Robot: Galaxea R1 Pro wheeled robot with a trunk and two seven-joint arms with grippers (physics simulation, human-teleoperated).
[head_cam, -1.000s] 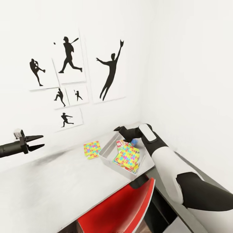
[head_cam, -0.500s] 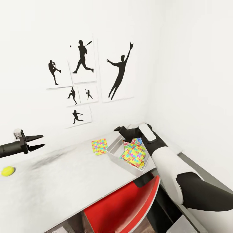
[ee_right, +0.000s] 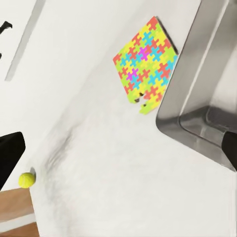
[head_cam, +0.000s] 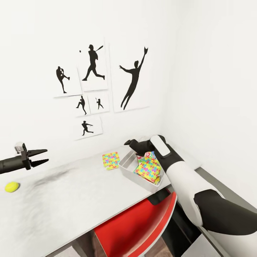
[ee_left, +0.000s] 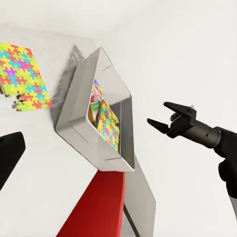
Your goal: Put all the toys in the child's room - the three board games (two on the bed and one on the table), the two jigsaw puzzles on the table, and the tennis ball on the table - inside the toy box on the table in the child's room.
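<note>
Right hand (head_cam: 129,143) has lifted slightly above toy box (head_cam: 125,168) (fingers spread).

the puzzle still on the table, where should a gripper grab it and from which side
The puzzle lies flat on the table beside the toy box, so there is no raised part to pinch. Probably best to come from above and close on two opposite thin edges. The edge away from the box looks the freer side to approach; the box wall crowds the other.

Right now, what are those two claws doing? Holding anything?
Left gripper: open, empty, above the table.
Right gripper: open, empty, beside the toy box.
</note>
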